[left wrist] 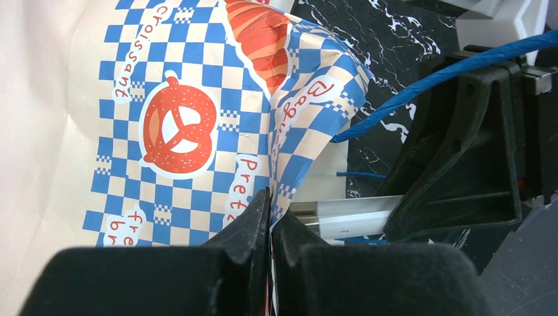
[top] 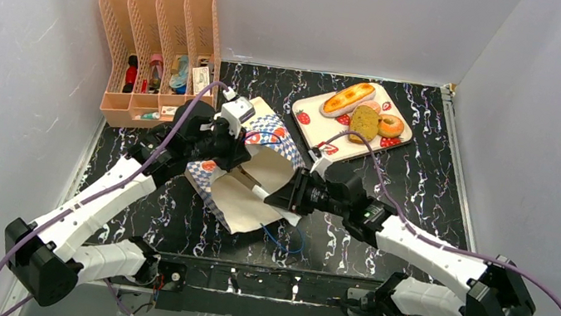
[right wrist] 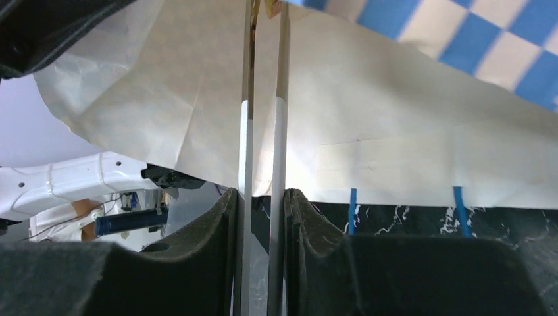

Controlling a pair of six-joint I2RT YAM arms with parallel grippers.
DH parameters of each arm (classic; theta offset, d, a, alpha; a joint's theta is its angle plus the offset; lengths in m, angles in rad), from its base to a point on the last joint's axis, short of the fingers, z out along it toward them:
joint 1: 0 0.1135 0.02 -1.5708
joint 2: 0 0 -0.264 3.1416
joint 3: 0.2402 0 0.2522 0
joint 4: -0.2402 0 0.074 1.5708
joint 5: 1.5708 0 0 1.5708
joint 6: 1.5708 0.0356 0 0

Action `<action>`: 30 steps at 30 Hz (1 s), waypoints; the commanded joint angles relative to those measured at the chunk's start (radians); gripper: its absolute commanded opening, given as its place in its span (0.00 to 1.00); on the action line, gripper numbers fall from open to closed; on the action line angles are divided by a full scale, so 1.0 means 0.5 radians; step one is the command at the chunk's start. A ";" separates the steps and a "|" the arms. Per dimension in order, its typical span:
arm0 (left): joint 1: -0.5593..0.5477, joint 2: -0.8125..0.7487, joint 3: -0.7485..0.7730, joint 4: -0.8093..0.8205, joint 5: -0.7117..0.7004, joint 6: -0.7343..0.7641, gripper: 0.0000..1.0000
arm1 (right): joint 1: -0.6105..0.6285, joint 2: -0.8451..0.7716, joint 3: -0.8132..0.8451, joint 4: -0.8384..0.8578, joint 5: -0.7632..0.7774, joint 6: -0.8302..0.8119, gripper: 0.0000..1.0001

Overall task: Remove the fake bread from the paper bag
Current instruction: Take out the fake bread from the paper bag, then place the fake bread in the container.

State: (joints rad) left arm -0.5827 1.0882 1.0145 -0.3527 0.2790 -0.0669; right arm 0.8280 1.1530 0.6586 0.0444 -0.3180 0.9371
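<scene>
The paper bag (top: 242,198) lies on its side at mid-table, its mouth toward the right arm. My left gripper (top: 238,152) is shut on its checkered rim (left wrist: 197,131), seen up close in the left wrist view (left wrist: 270,197). My right gripper (top: 278,198) is shut on metal tongs (right wrist: 281,131) whose arms reach into the bag's white inside (right wrist: 395,131). A small brown bit shows at the tong tips; I cannot tell what it is. The long loaf (top: 349,99), toast slice (top: 364,123) and donut (top: 391,126) lie on a strawberry-print tray (top: 311,125). The oval roll is hidden.
A peach file rack (top: 160,39) with small items stands at the back left, close behind the left arm. Blue cord handles (top: 285,243) trail from the bag toward the near edge. White walls close in the table on three sides.
</scene>
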 commanded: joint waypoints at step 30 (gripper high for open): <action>-0.008 -0.093 -0.213 0.424 -0.750 -0.035 0.00 | -0.017 -1.141 0.214 -1.388 0.605 -0.015 0.00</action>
State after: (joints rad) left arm -0.5850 1.0714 0.9222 -0.1860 -0.0406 -0.0719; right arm 0.8234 0.6453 0.6804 -0.6254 -0.0940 0.8734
